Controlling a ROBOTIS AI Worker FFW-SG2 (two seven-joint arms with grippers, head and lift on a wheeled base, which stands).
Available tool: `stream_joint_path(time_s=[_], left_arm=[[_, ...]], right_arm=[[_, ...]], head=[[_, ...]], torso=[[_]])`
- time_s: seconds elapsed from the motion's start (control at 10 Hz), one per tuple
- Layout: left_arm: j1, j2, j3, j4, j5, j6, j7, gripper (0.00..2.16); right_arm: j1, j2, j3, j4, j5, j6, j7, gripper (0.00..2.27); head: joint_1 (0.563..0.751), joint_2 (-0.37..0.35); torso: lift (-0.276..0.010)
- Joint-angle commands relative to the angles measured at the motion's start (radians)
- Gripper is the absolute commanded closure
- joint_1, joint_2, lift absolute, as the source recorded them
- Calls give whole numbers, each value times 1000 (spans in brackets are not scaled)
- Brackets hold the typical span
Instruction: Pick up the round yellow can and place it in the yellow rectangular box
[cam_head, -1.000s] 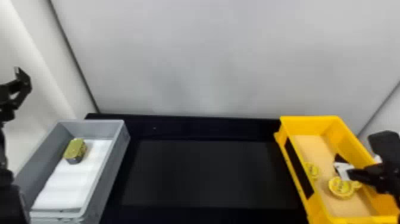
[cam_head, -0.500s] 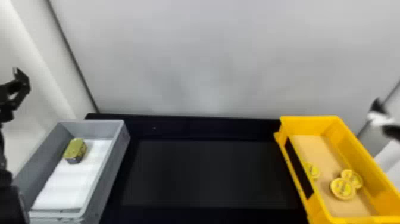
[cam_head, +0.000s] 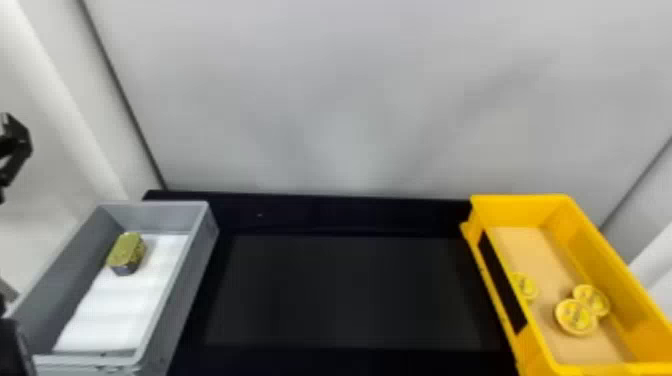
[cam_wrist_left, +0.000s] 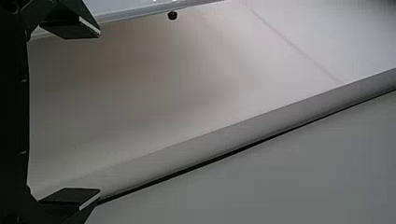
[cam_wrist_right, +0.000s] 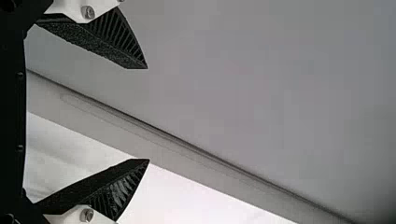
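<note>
Three round yellow cans lie in the yellow rectangular box at the right of the head view: a front can, a second can touching it, and a third can by the box's left wall. My right gripper is open in the right wrist view, with nothing between its fingers and a pale wall beyond. At the head view's left edge my left gripper is parked beside the grey box; in the left wrist view the left gripper stands open and holds nothing.
A grey box at the left holds a gold-and-dark block-shaped tin on white padding. Between the two boxes lies a flat black surface, with a pale wall behind it.
The right gripper was over the yellow box, beside the cans; it rose away to the right and has left the head view. The cans stay in the box. My left arm has barely moved.
</note>
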Motion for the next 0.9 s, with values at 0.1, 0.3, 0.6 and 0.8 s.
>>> stream_joint_path(time_s=[0.1,0.3,0.6,0.8], left_arm=[[11,-3,14,-24,-3,2,10,84],[24,-3,28,-38,-3,2,24,84],[33,-3,48,-49,-3,2,27,84],[37,-3,62,-56,-3,2,27,84]], right_arm=[[-39,-17,-62,-43,7,-14,-8,78],[-36,-19,-111,-49,-34,-20,-11,78],[-6,-14,-117,-80,-105,20,-80,70],[-6,-17,-119,-109,-114,69,-87,67]], head=[[694,14],[694,14],[694,14],[694,14]], torso=[[-56],[-56],[-56],[-56]])
